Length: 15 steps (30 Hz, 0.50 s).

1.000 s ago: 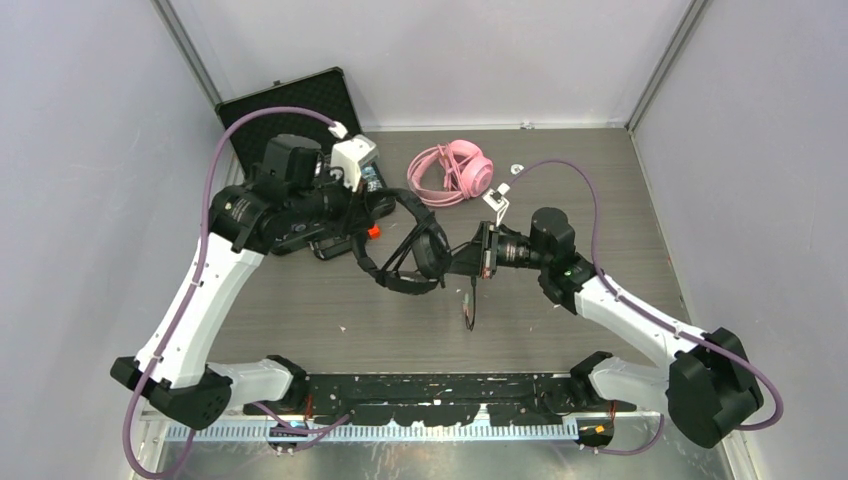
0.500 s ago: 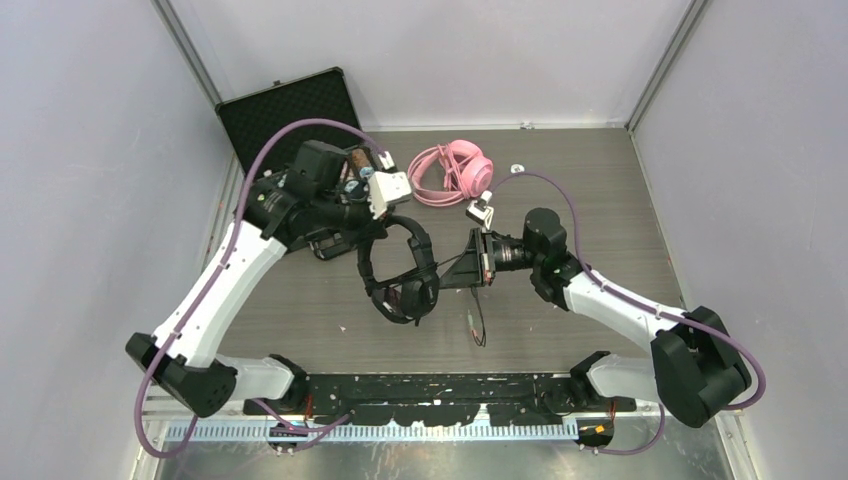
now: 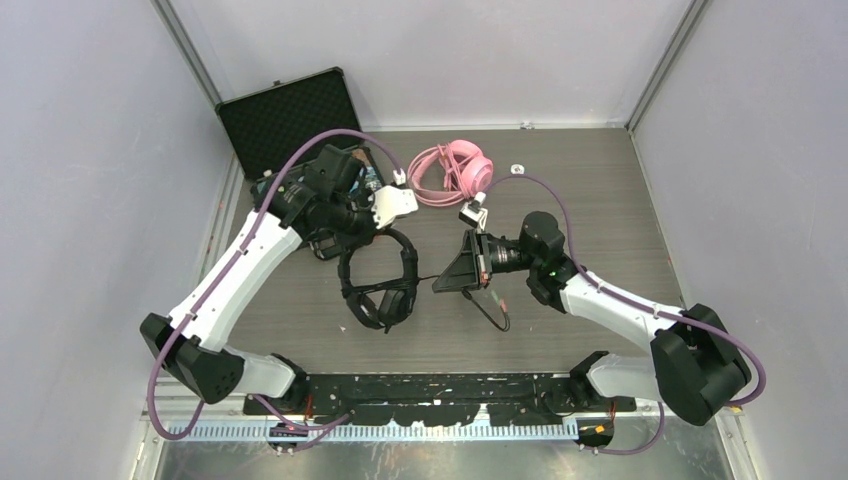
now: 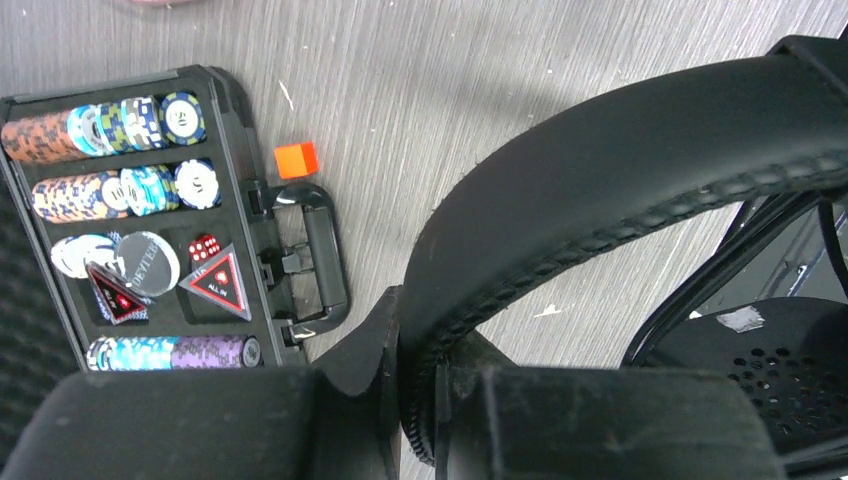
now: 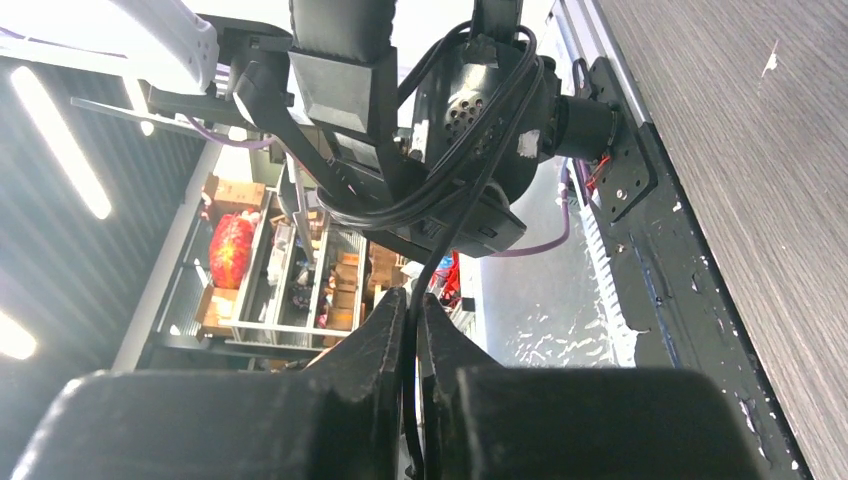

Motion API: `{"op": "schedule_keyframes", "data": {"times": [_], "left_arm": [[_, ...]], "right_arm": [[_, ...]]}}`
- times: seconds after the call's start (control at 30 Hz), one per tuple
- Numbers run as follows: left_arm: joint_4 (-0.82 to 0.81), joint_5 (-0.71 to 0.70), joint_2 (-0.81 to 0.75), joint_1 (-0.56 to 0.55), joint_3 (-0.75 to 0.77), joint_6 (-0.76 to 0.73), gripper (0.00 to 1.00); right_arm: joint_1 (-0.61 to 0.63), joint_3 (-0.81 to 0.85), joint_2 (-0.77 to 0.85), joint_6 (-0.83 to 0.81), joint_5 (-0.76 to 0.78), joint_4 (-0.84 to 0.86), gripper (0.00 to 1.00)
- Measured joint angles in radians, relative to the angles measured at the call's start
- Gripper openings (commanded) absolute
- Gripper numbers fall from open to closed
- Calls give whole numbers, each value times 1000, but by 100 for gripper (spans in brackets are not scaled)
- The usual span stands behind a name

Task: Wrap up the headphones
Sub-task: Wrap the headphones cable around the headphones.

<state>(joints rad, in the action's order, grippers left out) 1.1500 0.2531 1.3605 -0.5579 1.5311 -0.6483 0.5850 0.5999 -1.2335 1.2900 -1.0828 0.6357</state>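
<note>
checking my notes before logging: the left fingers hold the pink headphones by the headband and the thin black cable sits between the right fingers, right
Wrong headset: the left wrist view shows the left fingers clamping the headband of the black headphones. The pink headphones lie apart on the table. The thin black cable does sit between the right fingers.

Grey wood-grain table (image 3: 600,180), pale walls (image 3: 90,150)

The grey wood-grain table (image 3: 620,200) bears an open black case of poker chips (image 4: 225,95) and a small orange cube (image 4: 296,158) just ahead of the left fingers (image 4: 365,345). Glossy pink over-ear headphones (image 3: 455,172) and perhaps a small white ring (image 3: 517,169) lie beyond the right fingers (image 3: 455,276).
</note>
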Motion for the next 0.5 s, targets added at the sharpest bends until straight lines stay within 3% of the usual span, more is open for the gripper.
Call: {"op": "schedule_keyframes", "data": {"times": [0.03, 0.1, 0.5], "left_arm": [[9, -12, 1, 0, 0, -6, 0], [15, -21, 3, 0, 0, -9, 0], [-21, -105, 4, -13, -18, 36, 0]], "right_arm": [[-1, 0, 0, 1, 1, 2, 3], [-1, -1, 0, 4, 8, 2, 1], [-1, -4, -17, 43, 52, 25, 5]]}}
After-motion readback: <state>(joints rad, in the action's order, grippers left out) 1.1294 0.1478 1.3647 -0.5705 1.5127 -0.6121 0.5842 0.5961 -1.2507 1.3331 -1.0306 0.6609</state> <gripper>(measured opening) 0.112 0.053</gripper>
